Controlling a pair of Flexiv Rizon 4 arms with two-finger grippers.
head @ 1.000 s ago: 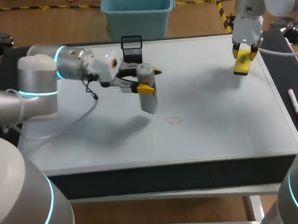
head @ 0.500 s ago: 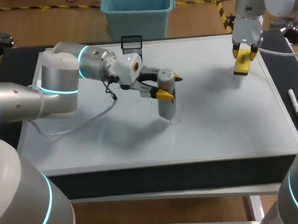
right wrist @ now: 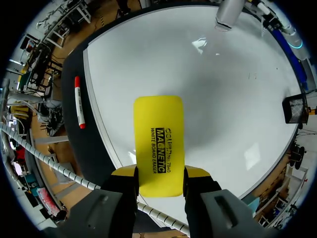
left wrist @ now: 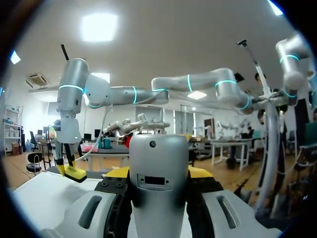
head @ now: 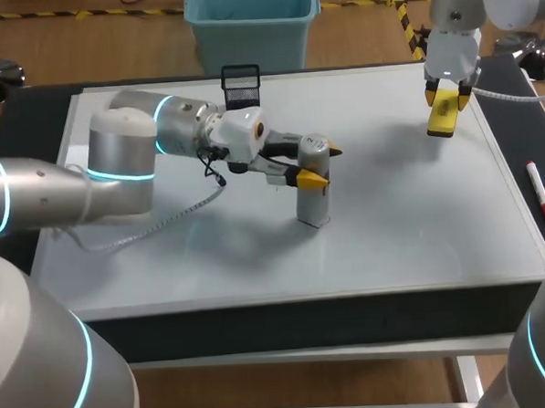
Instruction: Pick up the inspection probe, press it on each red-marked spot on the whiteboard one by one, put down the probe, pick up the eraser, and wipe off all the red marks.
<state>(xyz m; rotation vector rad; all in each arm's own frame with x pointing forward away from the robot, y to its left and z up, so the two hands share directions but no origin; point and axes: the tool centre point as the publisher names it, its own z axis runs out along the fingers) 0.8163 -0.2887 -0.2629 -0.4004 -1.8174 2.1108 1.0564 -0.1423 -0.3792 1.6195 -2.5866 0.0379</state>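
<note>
The grey inspection probe (head: 313, 194) stands upright on the whiteboard (head: 419, 215), its lower end touching the surface. My left gripper (head: 318, 163) is shut on its upper part; in the left wrist view the probe (left wrist: 158, 153) fills the gap between the yellow tips. No red mark shows around the probe's foot. My right gripper (head: 443, 104) hangs above the board's far right, shut on the yellow eraser (head: 442, 116). The right wrist view looks down past the eraser (right wrist: 158, 141) onto bare board, with the probe (right wrist: 230, 12) far ahead.
A red marker (head: 540, 191) lies on the dark strip right of the board, also in the right wrist view (right wrist: 78, 101). A black mesh holder (head: 241, 85) stands at the board's far edge, behind my left arm.
My left arm carried the probe to the right and lowered it onto the spot where a red circle showed; the circle is now covered. The right arm and eraser stayed put.
</note>
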